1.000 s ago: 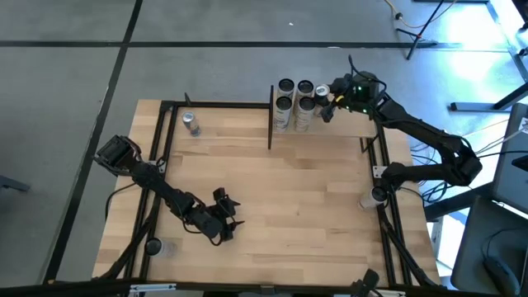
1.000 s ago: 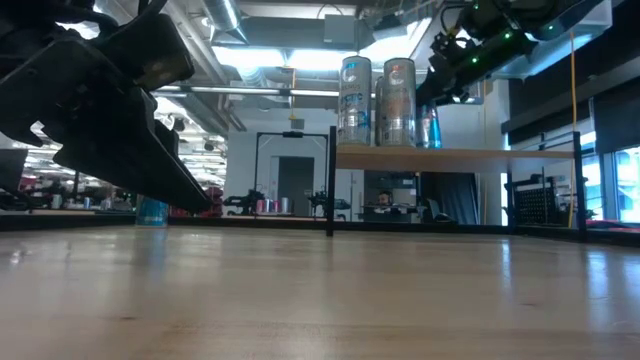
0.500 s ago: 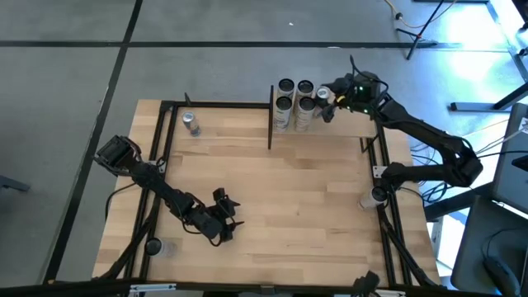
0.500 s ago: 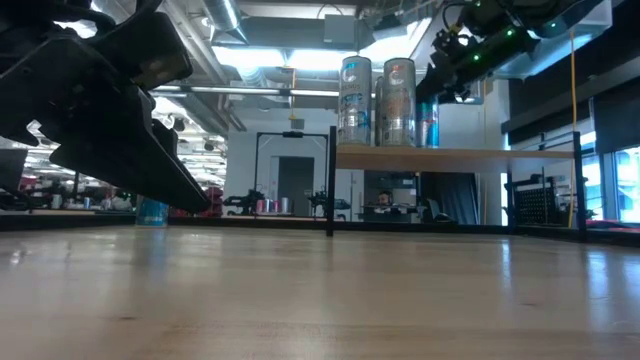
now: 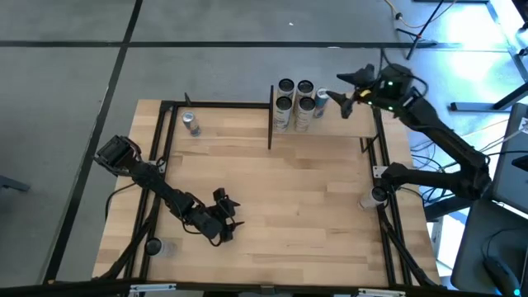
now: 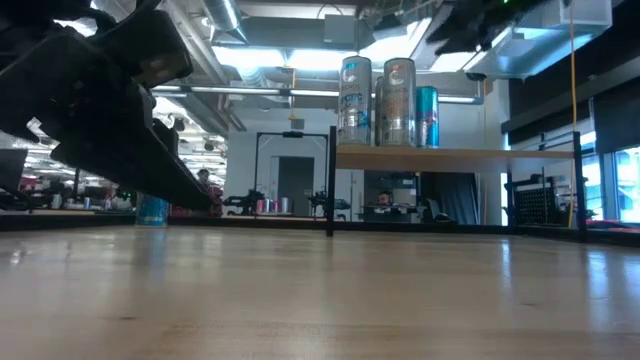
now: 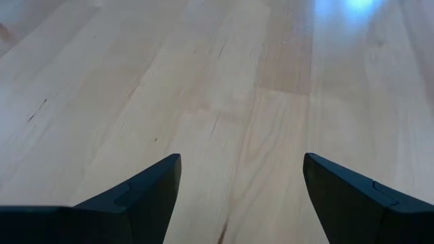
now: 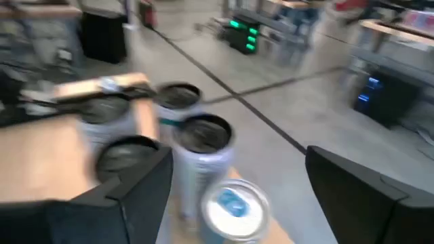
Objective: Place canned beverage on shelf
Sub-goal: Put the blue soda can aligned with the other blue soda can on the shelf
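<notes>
Five upright aluminium beverage cans (image 5: 299,103) stand on the light-wood shelf (image 5: 346,125); right gripper (image 5: 343,92) spread, empty. Next: retreat clear.

The right gripper (image 5: 347,92) has let go of the blue can (image 5: 322,98) and drawn back from it toward the right edge of the shelf (image 5: 351,125), its fingers now spread apart. It has also risen, so in the low view the can (image 6: 427,103) stands alone on the shelf (image 6: 455,156), just beside the other cans (image 6: 377,88).
</notes>
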